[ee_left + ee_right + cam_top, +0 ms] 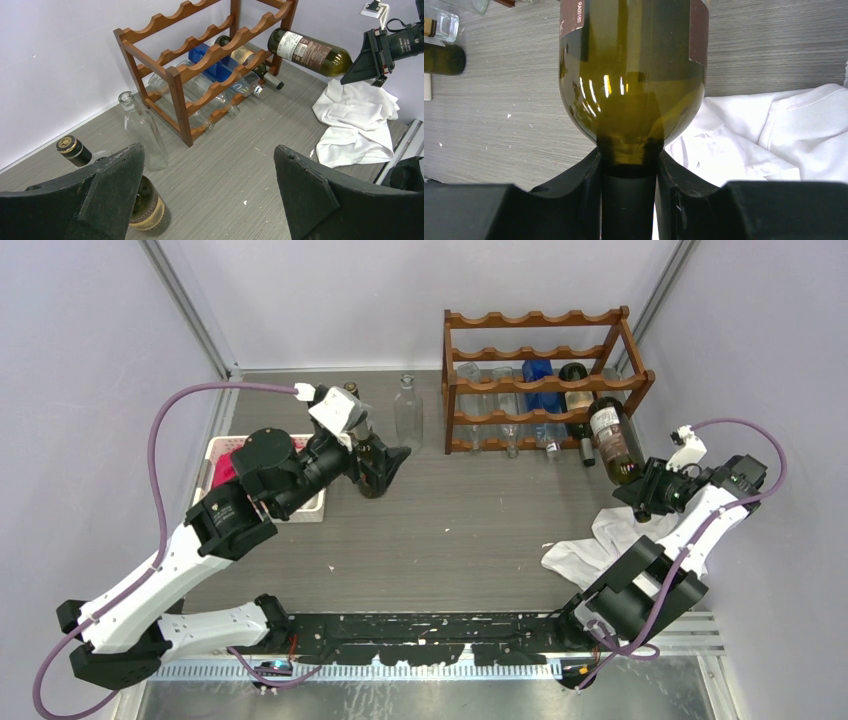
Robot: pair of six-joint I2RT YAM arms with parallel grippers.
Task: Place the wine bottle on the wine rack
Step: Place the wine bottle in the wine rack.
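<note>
The wine bottle [612,438], olive green with a dark label, hangs nearly level above the table. My right gripper [640,483] is shut on its neck [629,150]. Its base points at the right end of the wine rack [540,380], beside the front rail, with the body [310,50] just outside the post. Touching or apart, I cannot tell. The reddish-brown rack [200,65] has several bottles lying in its lower tier. At the left, my left gripper [207,155] stands wide open with nothing between its fingers.
A dark bottle with a gold band [149,207] stands by the left fingers. A clear glass bottle [145,130] stands left of the rack. A white cloth [620,540] lies under the right arm. A white basket [222,452] sits at the far left.
</note>
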